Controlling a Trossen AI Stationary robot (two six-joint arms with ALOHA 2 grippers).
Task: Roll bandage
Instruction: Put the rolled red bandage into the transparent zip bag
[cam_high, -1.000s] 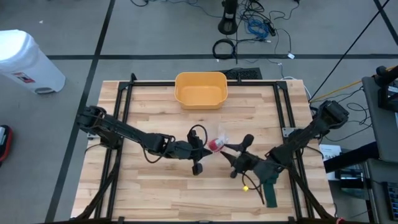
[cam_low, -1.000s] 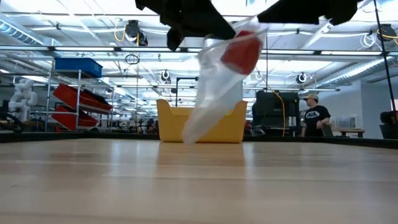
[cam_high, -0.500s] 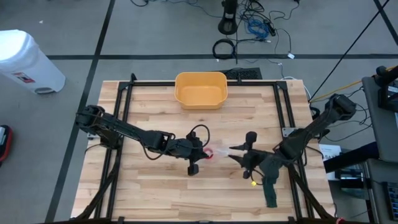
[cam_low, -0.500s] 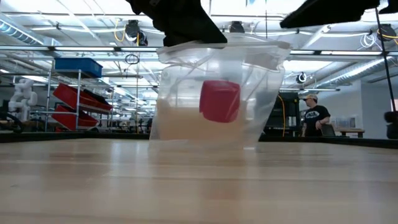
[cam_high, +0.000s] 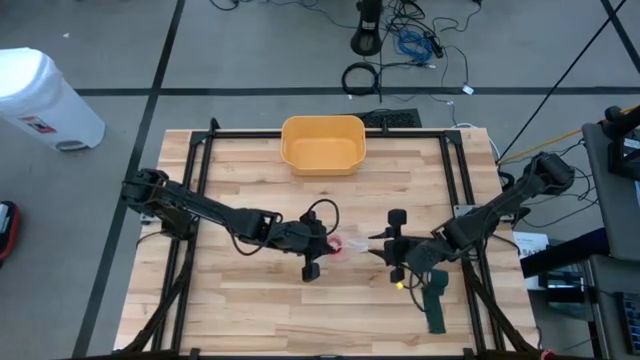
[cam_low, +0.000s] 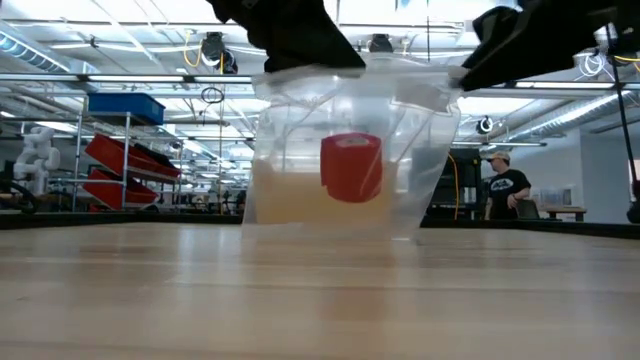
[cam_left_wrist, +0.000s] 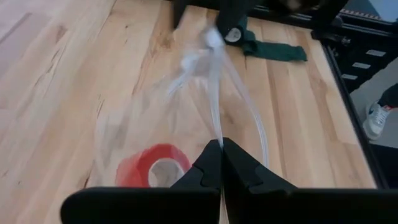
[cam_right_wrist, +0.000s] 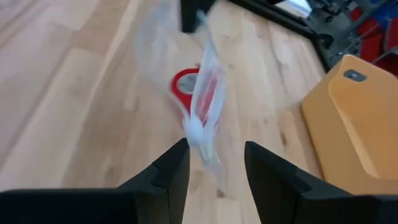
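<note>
- At mid-table, we had the clear plastic bag (cam_low: 345, 150) hanging just above the wooden table (cam_high: 250, 170), with the red roll of bandage (cam_low: 351, 168) inside it.
- Our left gripper (cam_left_wrist: 221, 163) was pinched shut on the bag's near-left edge, fingers pressed together with the film between them.
- Our right gripper (cam_right_wrist: 214, 158) stood with its fingers apart around the bag's opposite edge; the film ran between them, yet we judged it not clamped.
- We judged the step to be getting the bag open so the roll could come out. Next, the right fingers needed to close on that edge and pull away from the left.
- Against the frame a second earlier, the bag had spread from a bunched, tilted hang into a wide pouch, and the right arm had drawn back rightward.
- A green cloth (cam_high: 437, 310) lay near the right arm and a yellow bin (cam_high: 322, 143) at the far edge.
</note>
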